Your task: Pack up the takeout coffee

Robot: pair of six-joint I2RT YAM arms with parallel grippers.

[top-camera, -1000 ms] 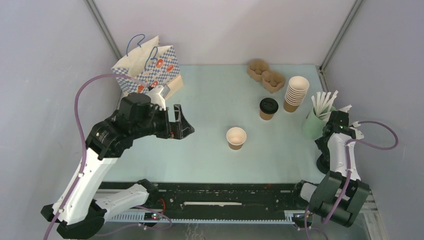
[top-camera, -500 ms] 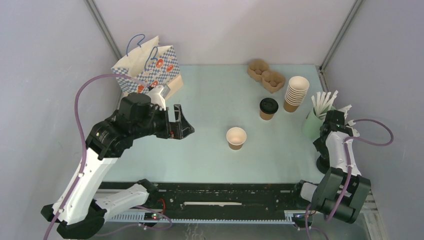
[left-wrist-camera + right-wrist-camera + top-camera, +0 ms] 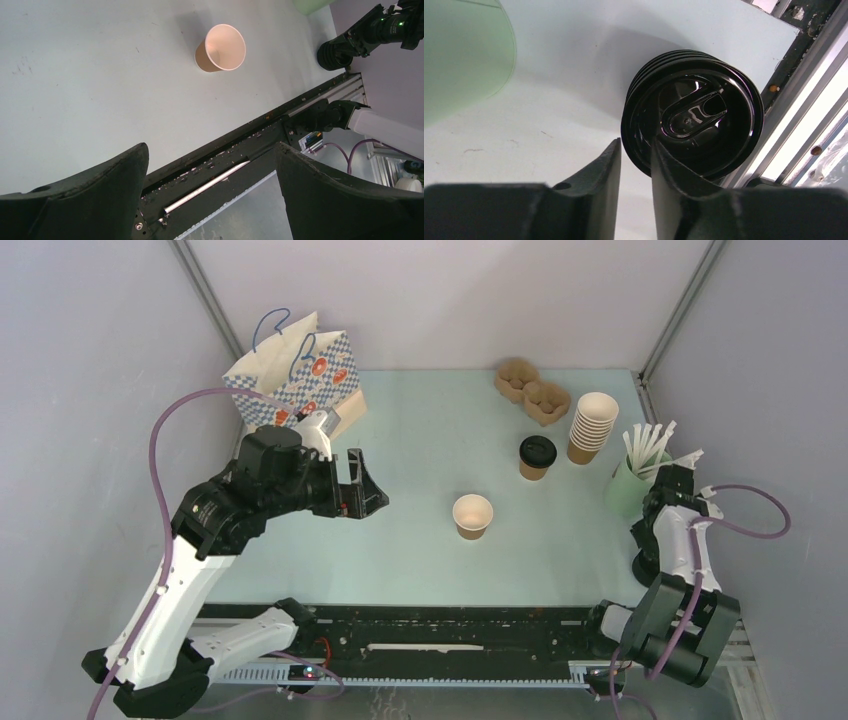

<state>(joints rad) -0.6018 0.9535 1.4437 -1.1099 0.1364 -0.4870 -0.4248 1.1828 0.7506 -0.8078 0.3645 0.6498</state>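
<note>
One takeout coffee cup (image 3: 537, 455), brown with a black lid, stands right of centre. A second brown cup (image 3: 472, 515), lidless and white inside, stands in the middle and also shows in the left wrist view (image 3: 220, 47). My left gripper (image 3: 365, 485) hangs wide open and empty left of it, well apart (image 3: 211, 147). My right gripper (image 3: 635, 144) points down at a stack of loose black lids (image 3: 694, 120) by the right near edge (image 3: 643, 565). Its jaws stand narrowly apart, straddling the top lid's rim, one finger (image 3: 674, 165) inside the lid.
A patterned paper bag (image 3: 295, 375) stands at the back left. A brown cup carrier (image 3: 533, 390) and a tall stack of lidless cups (image 3: 590, 425) are at the back right. A green holder with straws (image 3: 630, 485) stands beside the right arm.
The right arm has shifted slightly over the lid stack and its jaws have narrowed around the top lid's rim. The left arm has not moved.
</note>
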